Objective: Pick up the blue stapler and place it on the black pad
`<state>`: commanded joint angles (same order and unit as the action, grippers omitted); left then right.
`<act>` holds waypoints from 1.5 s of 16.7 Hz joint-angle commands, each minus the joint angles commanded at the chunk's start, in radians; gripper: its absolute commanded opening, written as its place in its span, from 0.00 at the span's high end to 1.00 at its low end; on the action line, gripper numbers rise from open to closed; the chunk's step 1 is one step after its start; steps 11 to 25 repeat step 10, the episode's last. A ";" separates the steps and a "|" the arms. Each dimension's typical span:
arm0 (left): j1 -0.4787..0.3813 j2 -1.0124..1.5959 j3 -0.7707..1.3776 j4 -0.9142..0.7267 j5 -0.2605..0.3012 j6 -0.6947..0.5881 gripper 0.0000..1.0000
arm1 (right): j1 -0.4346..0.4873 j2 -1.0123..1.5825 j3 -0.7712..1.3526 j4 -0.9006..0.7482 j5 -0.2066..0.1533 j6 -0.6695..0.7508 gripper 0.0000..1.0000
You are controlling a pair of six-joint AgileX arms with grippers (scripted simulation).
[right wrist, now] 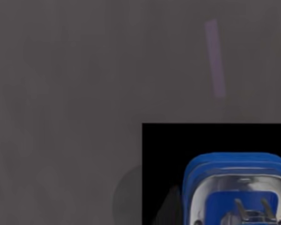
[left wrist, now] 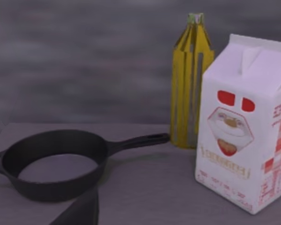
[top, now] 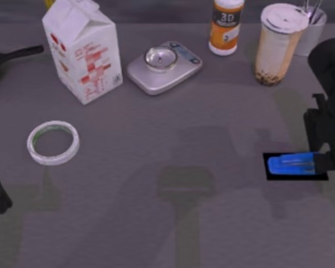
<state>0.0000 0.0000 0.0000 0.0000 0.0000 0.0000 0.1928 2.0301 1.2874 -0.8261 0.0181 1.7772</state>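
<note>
The right gripper (top: 324,163) sits at the right edge of the table, over the end of the blue stapler (top: 291,164), but its fingers run into the dark arm and the frame edge, so whether it grips or has let go cannot be told. The stapler lies lengthwise on the black pad (top: 295,176), inside its outline, with black showing along its near side and its left end. In the right wrist view the stapler (right wrist: 234,187) is cut off by the frame and only a corner of the pad (right wrist: 164,145) shows. The left arm is parked at the table's left edge, its gripper only partly in sight. Farther off stand a milk carton (top: 82,49), a tape roll (top: 53,143), a kitchen scale (top: 164,66), an orange bottle (top: 226,26), a drink cup (top: 278,44) and a black pan (left wrist: 56,161), which the top view mostly cuts off
</note>
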 joint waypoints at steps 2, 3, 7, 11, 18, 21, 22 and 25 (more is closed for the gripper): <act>0.000 0.000 0.000 0.000 0.000 0.000 0.00 | 0.000 0.000 0.000 0.000 0.000 0.000 0.17; 0.000 0.000 0.000 0.000 0.000 0.000 0.00 | 0.000 0.000 0.000 0.000 0.000 0.000 0.10; 0.000 0.000 0.000 0.000 0.000 0.000 0.00 | 0.000 0.000 0.000 0.000 0.000 0.000 0.00; 0.000 0.000 0.000 0.000 0.000 0.000 0.00 | 0.000 0.000 0.000 0.000 0.000 0.000 0.00; 0.000 0.000 0.000 0.000 0.000 0.000 0.00 | 0.000 0.000 0.000 0.000 0.000 0.000 0.00; 0.000 0.000 0.000 0.000 0.000 0.000 0.00 | 0.000 0.000 0.000 0.000 0.000 0.000 0.00; 0.000 0.000 0.000 0.000 0.000 0.000 0.00 | 0.000 0.000 0.000 0.000 0.000 0.000 0.00; 0.000 0.000 0.000 0.000 0.000 0.000 0.00 | 0.000 0.000 0.000 0.000 0.000 0.000 0.00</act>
